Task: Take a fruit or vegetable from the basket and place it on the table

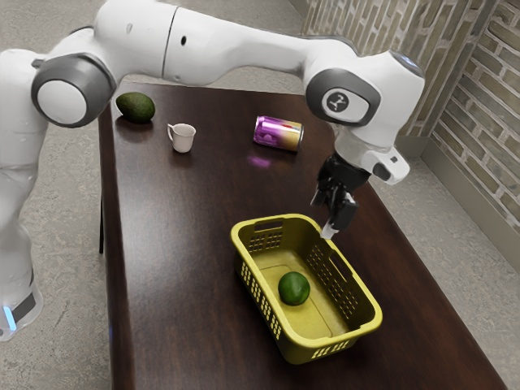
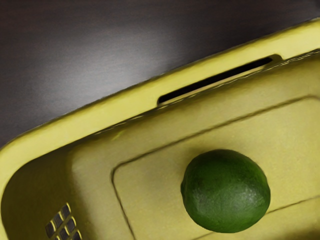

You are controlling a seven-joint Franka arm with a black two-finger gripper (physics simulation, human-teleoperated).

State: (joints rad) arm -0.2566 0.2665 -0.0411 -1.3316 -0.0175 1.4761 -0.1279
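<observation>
Lying in basket (image 1: 305,349): green fruit (image 1: 293,288); exterior view adds mug (image 1: 183,140), can (image 1: 279,134).

smooth white rounded robot arm (image 1: 236,50), dark grey rings around white round joint caps (image 1: 62,101), small black emblem (image 1: 336,101), blue light strip (image 1: 9,318) at the base, black two-finger gripper (image 1: 322,217)

In the exterior view we see a dark green avocado (image 1: 136,107) toward the exterior view's left, and near it a small pale pink mug (image 1: 184,140) standing upright, its handle toward that same side. Farther to the exterior view's right we see a shiny can (image 1: 277,134) lying on its side, purple at one end and gold at the other. Beyond, we see a brick wall (image 1: 485,97) and a speckled grey floor (image 1: 61,183).
</observation>
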